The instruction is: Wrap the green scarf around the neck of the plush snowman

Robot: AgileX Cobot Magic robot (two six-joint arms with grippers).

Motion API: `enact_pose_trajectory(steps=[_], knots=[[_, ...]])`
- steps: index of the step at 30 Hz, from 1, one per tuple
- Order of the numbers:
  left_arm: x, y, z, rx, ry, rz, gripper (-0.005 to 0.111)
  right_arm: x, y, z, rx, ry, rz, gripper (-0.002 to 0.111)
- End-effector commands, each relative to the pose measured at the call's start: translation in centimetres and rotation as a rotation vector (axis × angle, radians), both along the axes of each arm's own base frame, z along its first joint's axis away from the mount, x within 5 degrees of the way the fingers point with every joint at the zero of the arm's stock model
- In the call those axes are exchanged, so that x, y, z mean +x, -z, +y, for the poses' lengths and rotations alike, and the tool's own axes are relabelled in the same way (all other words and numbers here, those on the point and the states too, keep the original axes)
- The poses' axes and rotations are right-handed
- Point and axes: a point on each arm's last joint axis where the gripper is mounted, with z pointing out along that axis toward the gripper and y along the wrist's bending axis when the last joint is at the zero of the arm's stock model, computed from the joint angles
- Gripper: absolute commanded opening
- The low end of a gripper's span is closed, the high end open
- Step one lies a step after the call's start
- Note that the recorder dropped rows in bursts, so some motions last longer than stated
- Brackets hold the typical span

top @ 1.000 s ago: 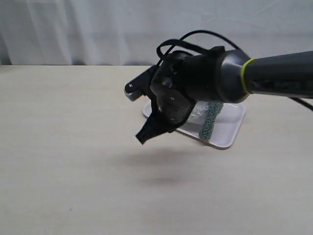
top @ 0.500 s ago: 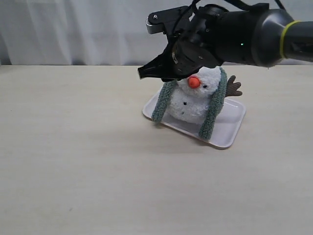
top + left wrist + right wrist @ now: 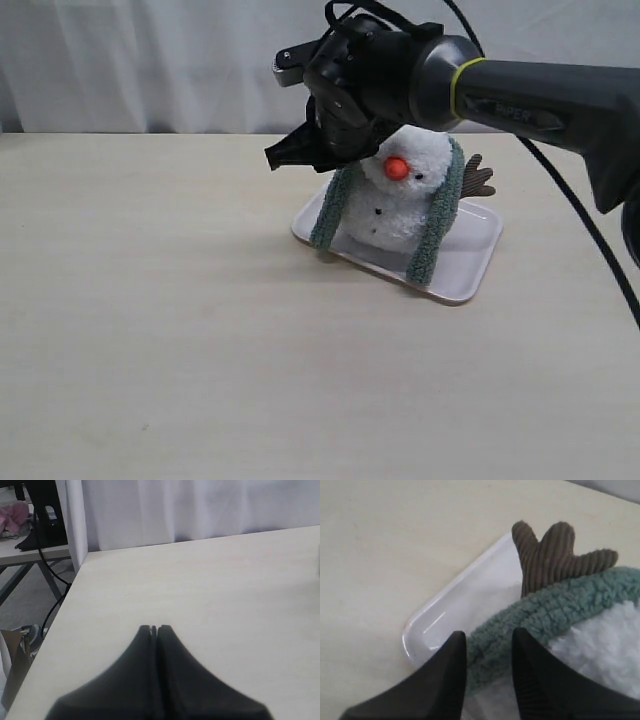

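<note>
The plush snowman (image 3: 398, 210) stands upright on a white tray (image 3: 470, 268). The green scarf (image 3: 438, 215) lies behind its head and over both shoulders, with both ends hanging down the front onto the tray. My right gripper (image 3: 278, 156) hovers open just up and left of the snowman's head. In the right wrist view its fingers (image 3: 488, 636) straddle, from above, the scarf (image 3: 560, 609) beside a brown twig arm (image 3: 555, 550) and white plush (image 3: 607, 647). My left gripper (image 3: 154, 628) is shut and empty over bare table, out of the exterior view.
The tray's rounded corner (image 3: 422, 630) shows under the right gripper. A white curtain (image 3: 150, 60) backs the table. In the left wrist view the table's edge (image 3: 60, 615) drops off to floor, cables and a stand.
The right arm, which a second ago hung low in front of the snowman and hid it, has risen and swung back to the upper left of the head. The scarf hangs unchanged.
</note>
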Motion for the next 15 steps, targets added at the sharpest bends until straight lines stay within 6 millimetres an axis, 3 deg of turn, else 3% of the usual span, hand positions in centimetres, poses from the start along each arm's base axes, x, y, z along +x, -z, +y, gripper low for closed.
enact_pose_trajectory(steps=[1,4,10,11,15], knots=[[0.0,0.0,0.0,-0.004,-0.001,-0.012,0.0,0.1,0.8,-0.1,-0.031,-0.024,0.046,0.02],[0.0,0.0,0.0,-0.004,-0.001,-0.012,0.0,0.1,1.8,0.1,-0.04,-0.056,0.084,0.004],[0.0,0.0,0.0,-0.004,-0.002,-0.009,0.0,0.0,1.4,0.4,-0.019,-0.071,0.083,0.006],[0.0,0.0,0.0,-0.004,-0.002,-0.009,0.0,-0.1,1.1,0.4,-0.017,-0.071,0.079,0.011],[0.0,0.0,0.0,-0.004,-0.002,-0.009,0.0,-0.2,0.1,0.2,-0.02,-0.076,0.052,0.052]])
